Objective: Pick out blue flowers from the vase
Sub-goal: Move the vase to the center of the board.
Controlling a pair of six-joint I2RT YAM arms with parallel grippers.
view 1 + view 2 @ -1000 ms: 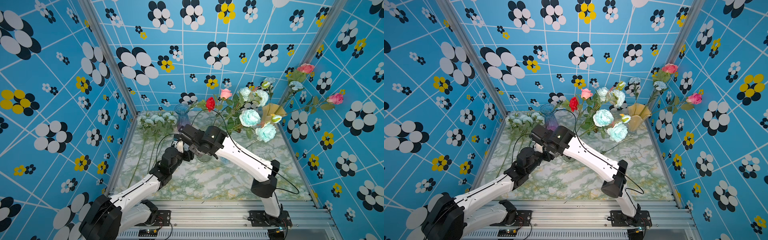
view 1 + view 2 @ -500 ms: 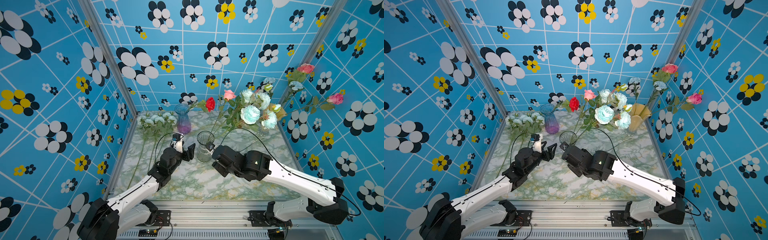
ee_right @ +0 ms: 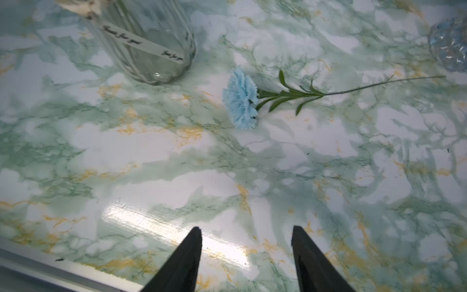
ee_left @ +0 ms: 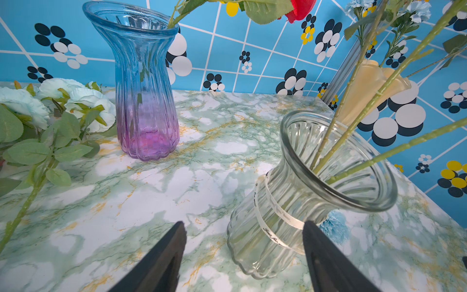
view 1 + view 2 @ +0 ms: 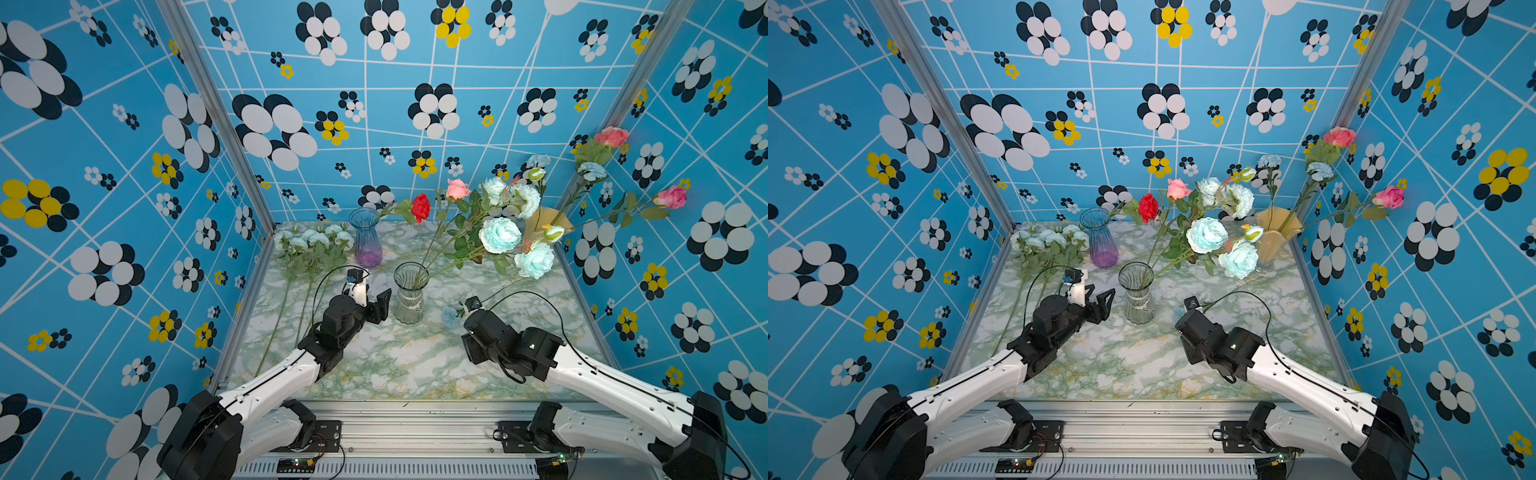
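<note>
The clear glass vase (image 5: pixel 409 295) (image 5: pixel 1136 297) (image 4: pixel 303 202) stands mid-table. It holds leaning stems with big blue flowers (image 5: pixel 500 235) (image 5: pixel 1207 235) and a pink rose (image 5: pixel 457 189). One small blue carnation (image 3: pixel 241 99) (image 5: pixel 449 316) lies flat on the table right of the vase. My left gripper (image 5: pixel 376 307) (image 4: pixel 242 226) is open, just left of the vase's lower body and not gripping it. My right gripper (image 3: pixel 246 231) is open and empty, low over the table in front of the carnation. In both top views its fingers are hidden under the wrist.
A blue-purple vase (image 5: pixel 365 243) with a red rose (image 5: pixel 421 208) stands at the back. A yellow vase (image 5: pixel 1277 235) in the back right corner holds pink roses and small blue carnations. Pale blue flowers (image 5: pixel 311 241) (image 4: pixel 75 101) lie along the left wall. Patterned walls enclose three sides.
My right arm has swung from over the clear vase to the front right of the table. The blue carnation now lies beside the vase. The left arm has barely moved.
</note>
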